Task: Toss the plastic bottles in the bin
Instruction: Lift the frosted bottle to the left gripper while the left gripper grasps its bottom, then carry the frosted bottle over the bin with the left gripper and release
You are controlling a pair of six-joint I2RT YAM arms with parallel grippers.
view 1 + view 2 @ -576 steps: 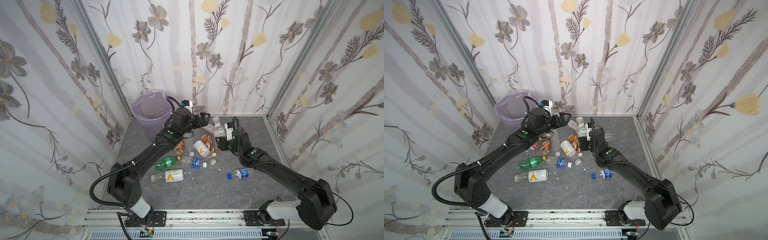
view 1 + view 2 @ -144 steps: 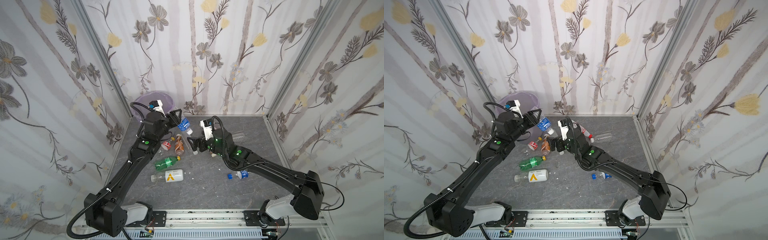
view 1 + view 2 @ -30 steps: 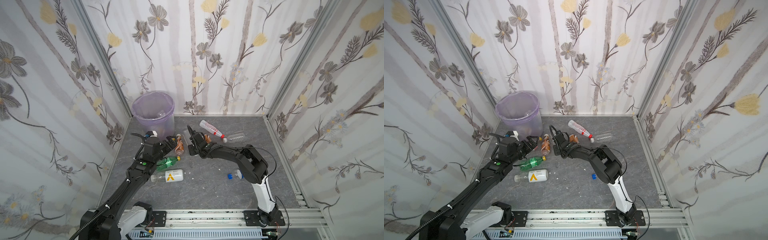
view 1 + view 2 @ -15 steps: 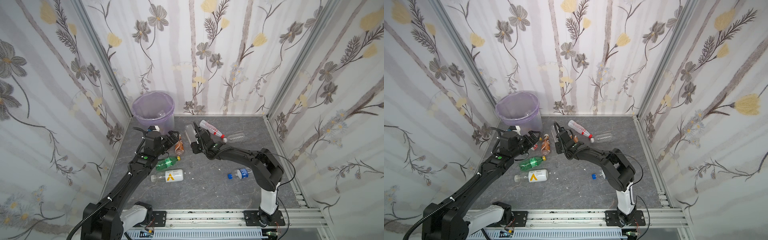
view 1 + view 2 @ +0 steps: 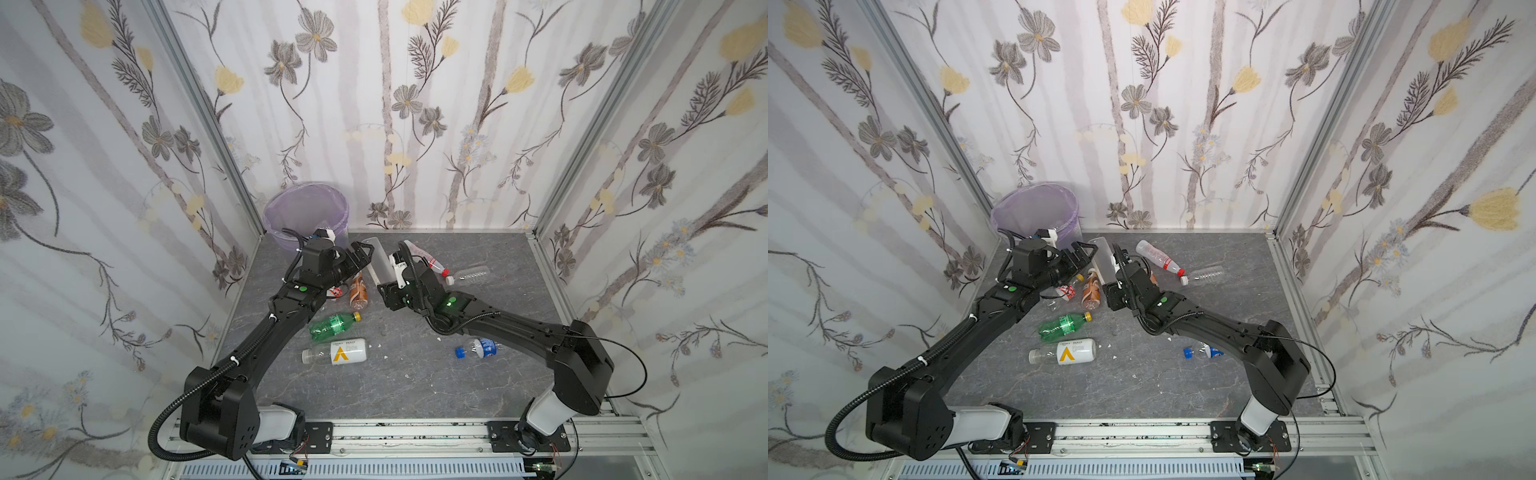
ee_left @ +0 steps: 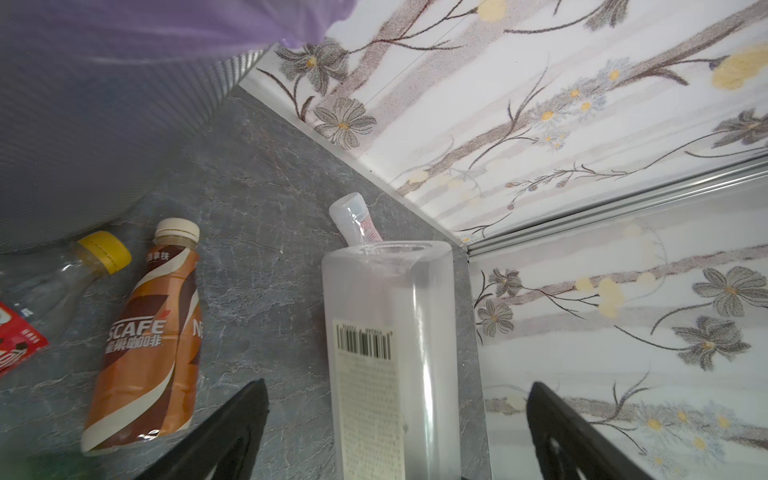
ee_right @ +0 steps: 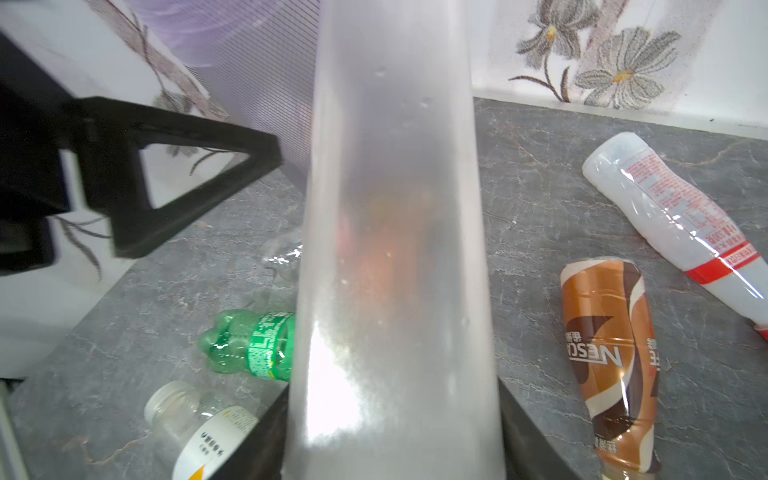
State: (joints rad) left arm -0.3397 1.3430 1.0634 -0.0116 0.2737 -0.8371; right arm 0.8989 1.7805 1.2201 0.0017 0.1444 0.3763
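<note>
My right gripper (image 5: 387, 279) (image 7: 392, 436) is shut on the lower end of a tall frosted bottle (image 5: 379, 258) (image 5: 1104, 257) (image 7: 395, 232) and holds it upright above the floor. My left gripper (image 5: 362, 252) (image 6: 397, 384) is open, with one finger on each side of that bottle (image 6: 390, 332), neither touching it. The bin (image 5: 305, 208) (image 5: 1034, 210), lilac-lined, stands in the back left corner just behind the left gripper. On the floor lie a brown coffee bottle (image 5: 358, 291) (image 6: 145, 340), a green bottle (image 5: 332, 326) and a white-and-yellow labelled one (image 5: 338, 353).
A red-labelled clear bottle (image 5: 428, 259), a small clear one (image 5: 469, 274) and a blue-capped one (image 5: 478, 348) lie to the right. A second brown bottle (image 7: 611, 361) lies by the right arm. A crushed red-labelled bottle (image 5: 334, 291) sits under the left arm. Patterned walls enclose three sides.
My left gripper has risen and moved right, so its open fingers now flank the frosted bottle. The right gripper has lifted that bottle a little and kept its hold.
</note>
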